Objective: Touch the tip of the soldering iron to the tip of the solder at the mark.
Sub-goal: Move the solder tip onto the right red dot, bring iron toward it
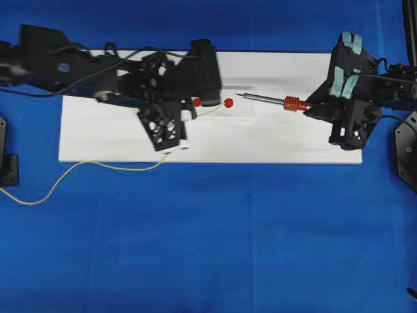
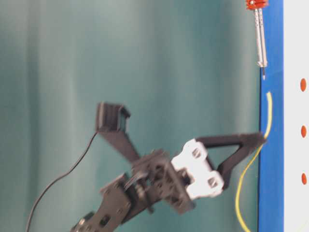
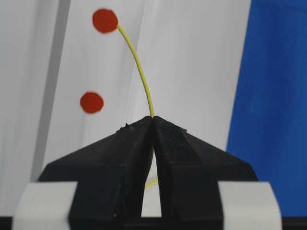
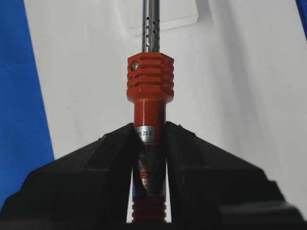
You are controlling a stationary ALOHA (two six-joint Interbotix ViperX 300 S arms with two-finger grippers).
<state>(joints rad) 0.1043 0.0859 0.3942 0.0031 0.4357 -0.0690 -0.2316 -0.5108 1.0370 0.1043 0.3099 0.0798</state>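
Left fingers (image 3: 122,158) pinching solder (image 3: 139,67), right fingers (image 4: 103,167) clamping soldering iron (image 4: 149,91) handle

One camera looks straight down from above on the whole white board (image 1: 273,140) and both arms, while a second sits low at table level, turned sideways, so the board's edge (image 2: 294,159) runs down its right side. Each wrist camera looks forward, close, along its own jaws onto the board. The overhead and left wrist views share the red dots (image 1: 228,103) (image 3: 105,20).
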